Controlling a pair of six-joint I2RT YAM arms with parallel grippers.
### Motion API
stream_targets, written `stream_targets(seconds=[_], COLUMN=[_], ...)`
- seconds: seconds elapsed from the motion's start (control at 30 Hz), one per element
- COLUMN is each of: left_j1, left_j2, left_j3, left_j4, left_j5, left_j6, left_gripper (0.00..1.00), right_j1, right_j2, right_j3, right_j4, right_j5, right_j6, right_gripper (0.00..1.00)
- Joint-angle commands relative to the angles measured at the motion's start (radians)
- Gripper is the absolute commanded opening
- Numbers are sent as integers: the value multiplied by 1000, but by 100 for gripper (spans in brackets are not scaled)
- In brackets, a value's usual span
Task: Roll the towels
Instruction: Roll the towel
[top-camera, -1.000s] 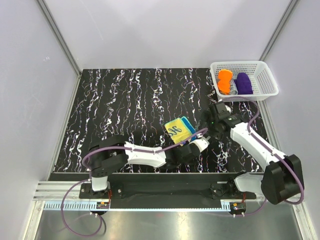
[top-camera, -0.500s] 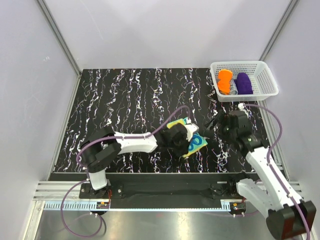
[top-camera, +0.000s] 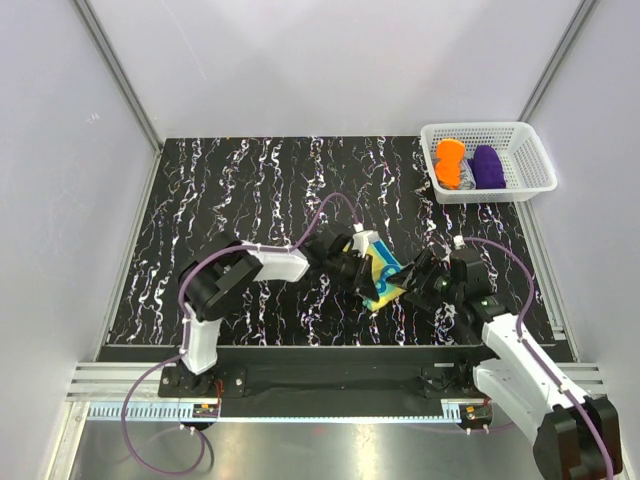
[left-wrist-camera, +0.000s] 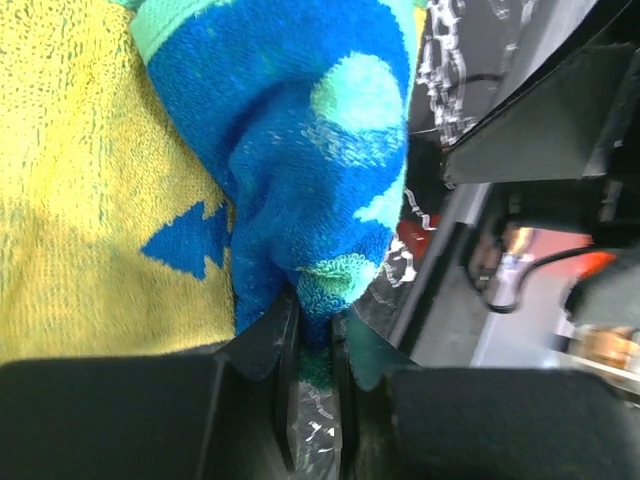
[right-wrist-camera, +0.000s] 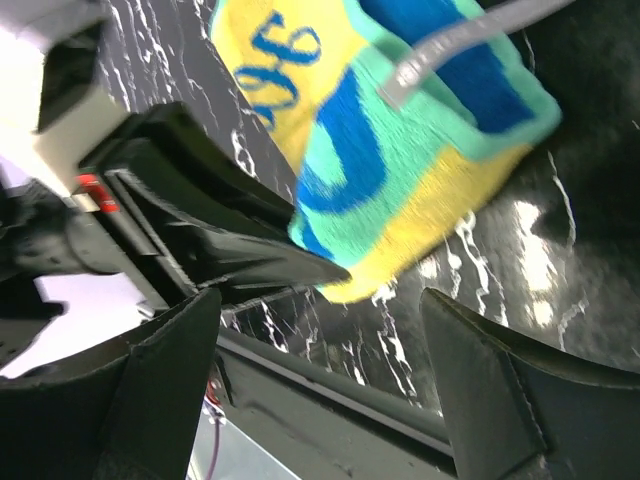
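The teal, blue and yellow towel (top-camera: 381, 277) lies bunched near the table's front middle. My left gripper (top-camera: 368, 281) is shut on a blue fold of it; the left wrist view shows the towel (left-wrist-camera: 290, 170) pinched between the jaws, and my left gripper (left-wrist-camera: 315, 345) sits just over the table. My right gripper (top-camera: 415, 276) is open just right of the towel, touching nothing. In the right wrist view the towel (right-wrist-camera: 400, 150) lies ahead of the wide-open right gripper (right-wrist-camera: 330, 370). The orange towel (top-camera: 449, 163) sits rolled in the basket.
A white lattice basket (top-camera: 524, 133) stands at the back right, holding the orange roll and a purple roll (top-camera: 487, 166). The black marbled table (top-camera: 240, 200) has walls on three sides. Cables loop over both arms.
My left gripper has turned nearly in place, twisting the towel over with it. My right arm has pulled back toward the front edge, gripper now low beside the towel.
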Motion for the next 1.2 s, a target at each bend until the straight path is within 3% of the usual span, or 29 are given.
stream_targets(seconds=[0.0,0.4,0.5,0.67,0.8,0.9,0.97,1.03,1.1,1.17], left_j1=[18,70,75,75,75,75,75,75,72,67], left_j2=[64,151,177,188,187,171,150,110,70,7], left_j3=[24,43,44,43,24,12,3,7,33,36], left_j4=[92,192,265,270,302,293,276,173,-37,-116], left_j5=[179,311,362,377,389,380,367,302,132,42], left_j6=[-108,-249,-329,-334,-358,-355,-335,-253,-118,-64], left_gripper=[6,9,10,12,17,25,29,38,45,52], right_j1=[0,0,0,6,24,52,62,75,81,89], right_j2=[49,253,305,397,449,461,468,475,478,471], right_j3=[-8,-12,-29,-32,-20,-12,-2,12,24,29], right_j4=[146,177,247,339,376,366,341,314,266,243], right_j5=[-36,103,103,106,113,141,164,178,188,195], right_j6=[24,18,24,19,15,16,18,19,19,16], right_gripper=[87,80,75,72,64,49,40,38,34,33])
